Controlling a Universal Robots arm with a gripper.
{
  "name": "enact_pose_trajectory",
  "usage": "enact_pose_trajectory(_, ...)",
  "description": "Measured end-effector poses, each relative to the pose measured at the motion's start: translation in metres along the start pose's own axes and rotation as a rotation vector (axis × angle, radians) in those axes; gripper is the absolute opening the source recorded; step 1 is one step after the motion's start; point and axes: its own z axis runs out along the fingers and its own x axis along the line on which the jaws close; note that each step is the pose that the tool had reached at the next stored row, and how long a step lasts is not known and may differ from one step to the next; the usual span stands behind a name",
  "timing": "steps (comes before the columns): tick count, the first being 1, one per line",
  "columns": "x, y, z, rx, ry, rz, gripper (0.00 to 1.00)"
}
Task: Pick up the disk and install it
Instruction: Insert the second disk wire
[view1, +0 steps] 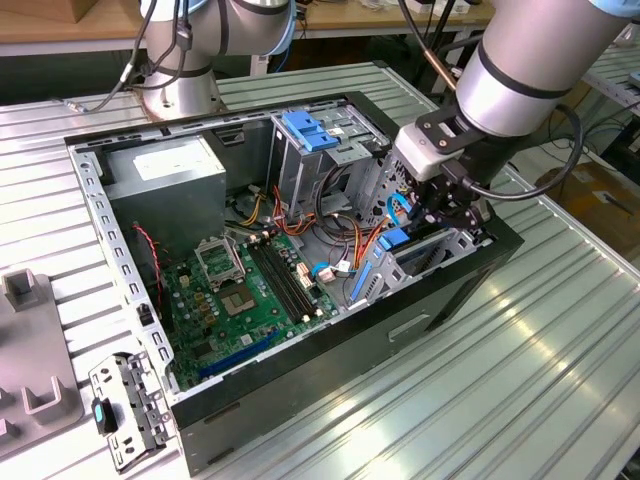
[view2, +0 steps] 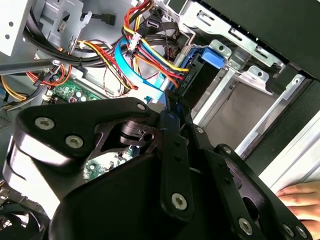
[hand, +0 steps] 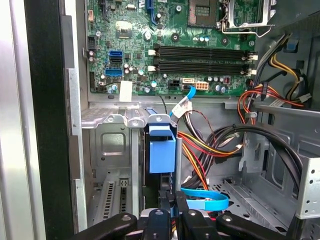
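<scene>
The disk (view1: 393, 238) stands on edge in the metal drive bay (view1: 452, 248) at the front corner of the open computer case, on the exterior view's right. Its blue carrier (hand: 162, 150) sits between the bay's walls. My gripper (view1: 450, 212) reaches down into the case right over it. In both wrist views the black fingers (view2: 172, 130) meet on the disk's thin dark edge (view2: 192, 82), so the gripper (hand: 172, 216) is shut on the disk. The lower part of the disk is hidden inside the bay (view2: 235, 107).
Red, yellow and blue cables (hand: 210, 145) crowd beside the bay. A tall metal cage with a blue latch (view1: 310, 130) stands behind it, and the green motherboard (view1: 250, 290) lies on the case floor. A hand (view2: 300, 196) rests outside the case. Grey fixtures (view1: 35, 350) sit on the table.
</scene>
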Motion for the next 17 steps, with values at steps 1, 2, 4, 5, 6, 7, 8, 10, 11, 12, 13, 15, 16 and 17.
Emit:
enact_pose_trajectory(1, 0.0000, -0.0002, 0.0000, 0.0000, 0.0001, 0.000, 0.16)
enact_pose_trajectory(2, 0.0000, -0.0001, 0.0003, 0.0000, 0.0001, 0.000, 0.16)
enact_pose_trajectory(4, 0.0003, 0.0001, 0.0022, 0.0000, 0.0000, 0.000, 0.16)
enact_pose_trajectory(5, 0.0005, 0.0003, 0.0037, 0.0000, 0.0003, 0.000, 0.16)
enact_pose_trajectory(6, 0.0005, 0.0003, 0.0038, 0.0000, 0.0004, 0.000, 0.16)
enact_pose_trajectory(7, 0.0005, 0.0003, 0.0038, 0.0000, 0.0004, 0.000, 0.16)
enact_pose_trajectory(8, 0.0005, 0.0003, 0.0039, 0.0000, 0.0004, 0.000, 0.16)
enact_pose_trajectory(10, 0.0006, 0.0004, 0.0041, 0.0001, 0.0001, 0.000, 0.16)
enact_pose_trajectory(11, 0.0006, 0.0004, 0.0041, 0.0000, 0.0001, 0.000, 0.16)
enact_pose_trajectory(12, 0.0006, 0.0004, 0.0042, 0.0000, -0.0001, 0.000, 0.17)
enact_pose_trajectory(13, 0.0006, 0.0003, 0.0040, 0.0001, -0.0002, 0.000, 0.17)
enact_pose_trajectory(15, 0.0001, -0.0001, 0.0009, 0.0001, -0.0001, 0.000, 0.24)
enact_pose_trajectory(16, -0.0004, -0.0006, -0.0023, 0.0001, 0.0000, 0.000, 0.24)
enact_pose_trajectory(17, -0.0008, -0.0011, -0.0053, 0.0001, 0.0001, 0.000, 0.24)
